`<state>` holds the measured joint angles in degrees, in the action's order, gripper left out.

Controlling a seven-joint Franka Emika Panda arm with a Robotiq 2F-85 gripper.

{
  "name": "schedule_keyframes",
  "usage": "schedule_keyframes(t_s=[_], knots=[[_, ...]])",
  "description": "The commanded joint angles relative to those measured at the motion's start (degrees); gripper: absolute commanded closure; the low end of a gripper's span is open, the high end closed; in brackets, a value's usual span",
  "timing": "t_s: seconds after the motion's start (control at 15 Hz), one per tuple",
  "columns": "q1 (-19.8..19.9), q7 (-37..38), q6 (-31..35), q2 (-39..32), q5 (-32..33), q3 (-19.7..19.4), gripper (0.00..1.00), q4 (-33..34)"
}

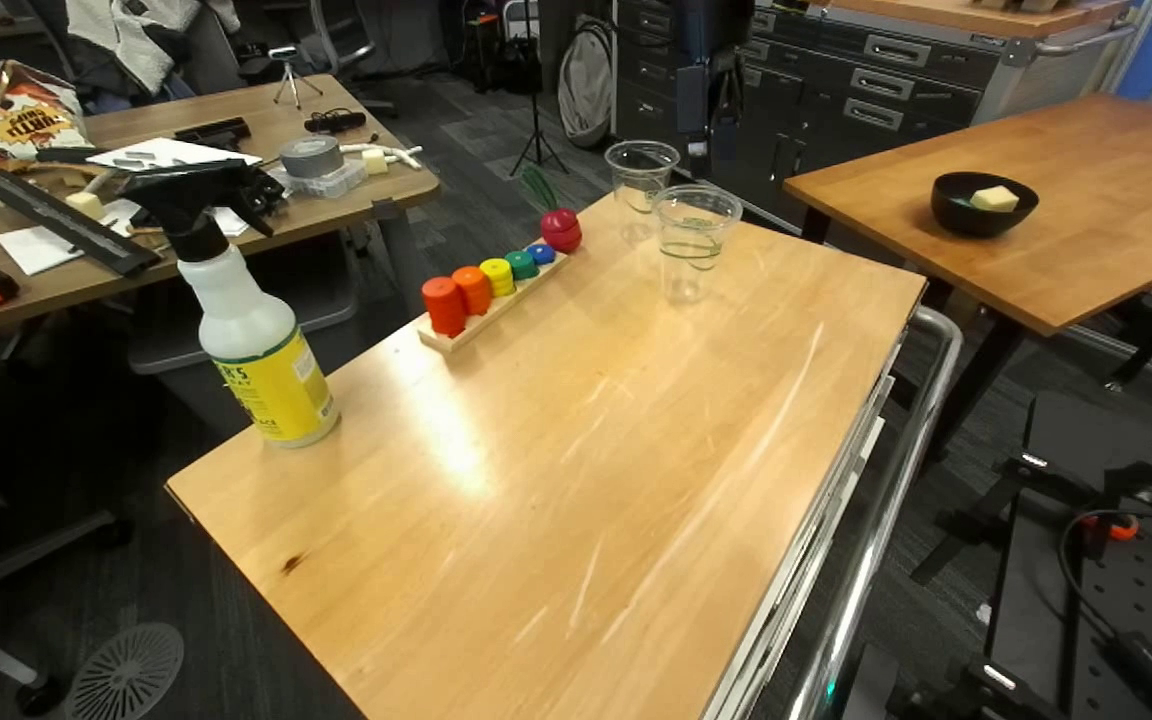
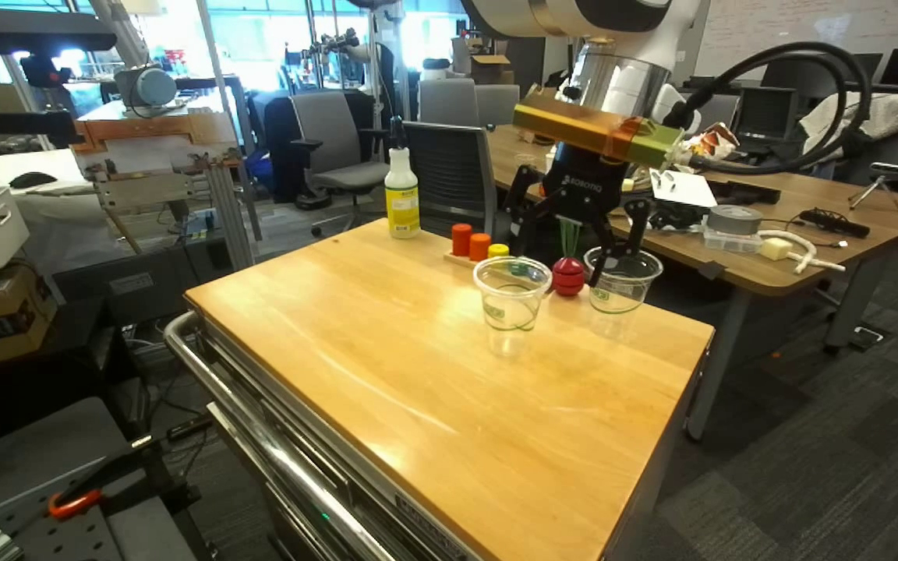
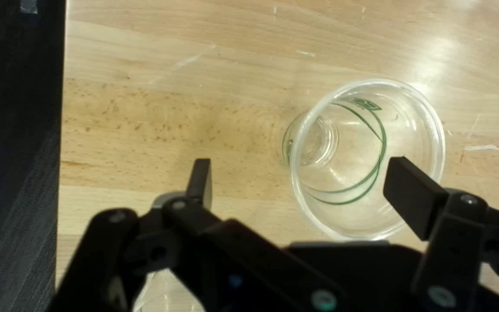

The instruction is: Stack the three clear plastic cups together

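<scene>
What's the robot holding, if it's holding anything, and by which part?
Nothing: the gripper is open, and the clear plastic cups in view stand on the wooden tabletop.

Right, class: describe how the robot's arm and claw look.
The white arm has dark panels, a silver collar, looping black cables and an orange and green bar. The black claw has two jointed fingers and pale ROBOTIQ lettering.

A spray bottle point(image 1: 244, 310) stands upright near the edge of the table point(image 1: 556, 520). A multicoloured toy point(image 1: 499, 278) rests along the same edge. A black bowl point(image 1: 981, 224) contains a pale block point(image 1: 994, 199).
</scene>
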<state>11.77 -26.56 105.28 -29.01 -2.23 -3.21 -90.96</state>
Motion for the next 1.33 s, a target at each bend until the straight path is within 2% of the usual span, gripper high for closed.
schedule_keyframes(t_s=[0.0, 0.13, 0.2, 0.27, 0.87, 1.0, 1.27], knots=[[-0.03, -1.16, 2.18, 0.79, 1.2, 0.77, 0.0, -3.08], [-0.1, -1.27, 2.66, 0.45, 0.94, 1.11, 0.0, -3.71], [-0.11, -1.27, 2.59, 0.27, 0.7, 1.35, 0.1, -3.82], [-0.13, -1.16, 2.56, -0.04, 0.55, 1.52, 0.26, -3.55], [-0.66, -0.91, 3.54, -0.81, 1.53, 1.96, 0.96, -4.86], [-0.58, -0.73, 3.07, -0.11, 1.68, 1.92, 1.0, -5.96], [0.07, 0.62, -0.25, 2.92, -0.29, 1.93, 0.99, -5.72]])
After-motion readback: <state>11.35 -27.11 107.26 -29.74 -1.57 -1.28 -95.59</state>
